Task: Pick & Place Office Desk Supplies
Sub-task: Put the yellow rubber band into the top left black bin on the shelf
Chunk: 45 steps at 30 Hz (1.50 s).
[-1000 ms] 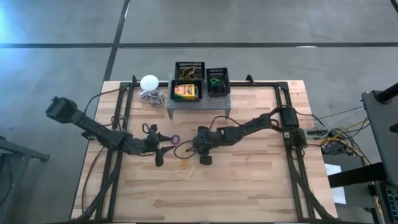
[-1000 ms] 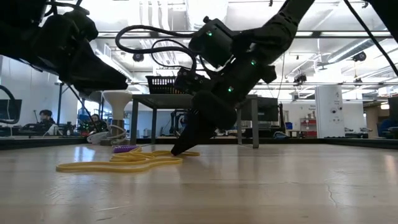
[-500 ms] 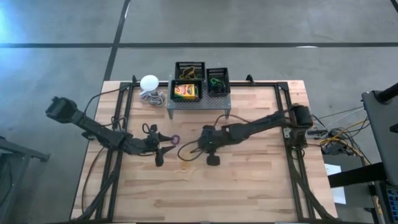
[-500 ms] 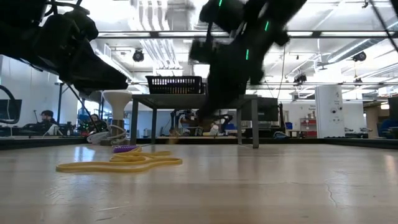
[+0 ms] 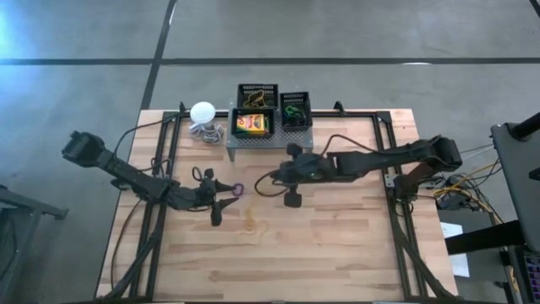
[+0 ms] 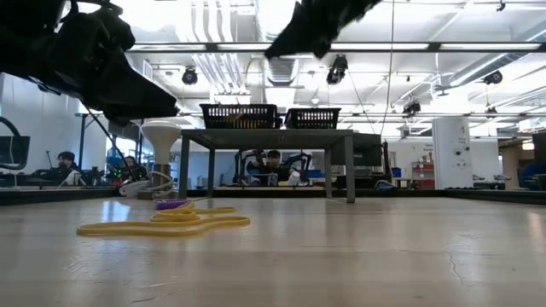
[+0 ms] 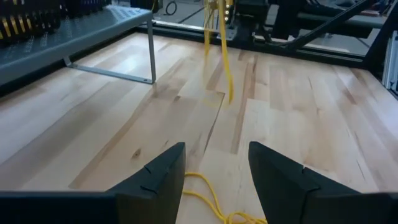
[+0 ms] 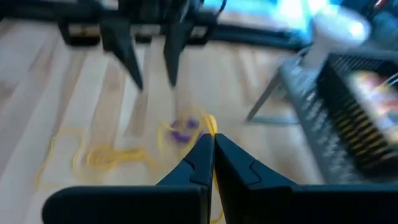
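Your left hand (image 5: 221, 201) rests low over the surface (image 5: 337, 253) with its fingers (image 7: 158, 174) spread apart, gripping nothing. Just beside it lies a purple ring (image 5: 238, 190), and loose rubber bands (image 6: 166, 223) sprawl on the wood nearby. Your right hand (image 5: 283, 179) hangs raised in front of the grey stand (image 5: 270, 140), pinched closed on a rubber band (image 7: 224, 56) that dangles from it. On the stand sit the black mesh trays (image 5: 295, 108) and a yellow-and-green box (image 5: 251, 125).

a robotics lab: open hall with ceiling ducts (image 6: 213, 64), workstations, seated people (image 6: 64, 162) behind the table.
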{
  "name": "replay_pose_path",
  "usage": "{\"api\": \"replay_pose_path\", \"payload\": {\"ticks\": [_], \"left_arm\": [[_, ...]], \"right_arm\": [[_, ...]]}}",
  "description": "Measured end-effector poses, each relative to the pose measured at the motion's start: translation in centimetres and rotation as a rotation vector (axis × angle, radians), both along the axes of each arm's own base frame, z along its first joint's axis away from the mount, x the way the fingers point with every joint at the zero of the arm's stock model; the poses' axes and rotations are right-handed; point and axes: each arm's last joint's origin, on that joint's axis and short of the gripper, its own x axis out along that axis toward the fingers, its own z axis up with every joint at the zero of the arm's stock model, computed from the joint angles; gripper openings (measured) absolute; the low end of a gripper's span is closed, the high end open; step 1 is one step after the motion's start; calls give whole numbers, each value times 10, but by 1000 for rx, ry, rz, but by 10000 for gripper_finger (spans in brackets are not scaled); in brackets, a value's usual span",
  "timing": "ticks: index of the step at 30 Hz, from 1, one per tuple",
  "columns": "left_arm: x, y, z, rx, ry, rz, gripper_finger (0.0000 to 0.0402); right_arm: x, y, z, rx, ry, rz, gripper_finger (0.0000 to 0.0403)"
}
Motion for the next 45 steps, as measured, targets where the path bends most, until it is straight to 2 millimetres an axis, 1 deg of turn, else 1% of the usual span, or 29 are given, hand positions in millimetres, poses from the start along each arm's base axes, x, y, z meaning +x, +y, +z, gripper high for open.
{"api": "replay_pose_path", "payload": {"ticks": [4, 7, 10, 11, 14, 20, 23, 26, 30, 35, 37, 39, 45], "left_arm": [[1, 0, 1, 9, -4, -4, 181], [1, 0, 2, 7, -10, -3, 181], [1, 0, 2, 8, -8, -3, 181], [1, 0, 2, 8, -8, -3, 181], [1, 0, 2, 8, -8, -3, 181], [1, 0, 2, 8, -8, -3, 181], [1, 0, 2, 6, -9, -3, 181], [1, 0, 2, 4, -9, -2, 181], [1, 0, 2, 6, -7, 3, 181], [1, 0, 2, 7, -8, 6, 181], [1, 0, 2, 7, -8, 6, 181], [1, 0, 2, 7, -8, 6, 181], [1, 0, 2, 4, -8, 8, 181]], "right_arm": [[0, -6, 28, -35, -102, -20, 8], [5, -18, 44, -51, -144, -49, 8], [10, -34, 65, -73, -196, -88, 8], [12, -40, 73, -85, -222, -101, 8], [19, -62, 89, -115, -260, -146, 8], [37, -116, 102, -179, -252, -242, 8], [47, -148, 96, -193, -200, -283, 8], [56, -181, 82, -188, -128, -333, 8], [67, -223, 71, -199, -97, -402, 8], [79, -270, 44, -167, -23, -482, 8], [80, -282, 37, -147, 13, -498, 8], [81, -288, 32, -125, 59, -492, 8], [80, -287, 17, -94, 224, -457, 8]]}}
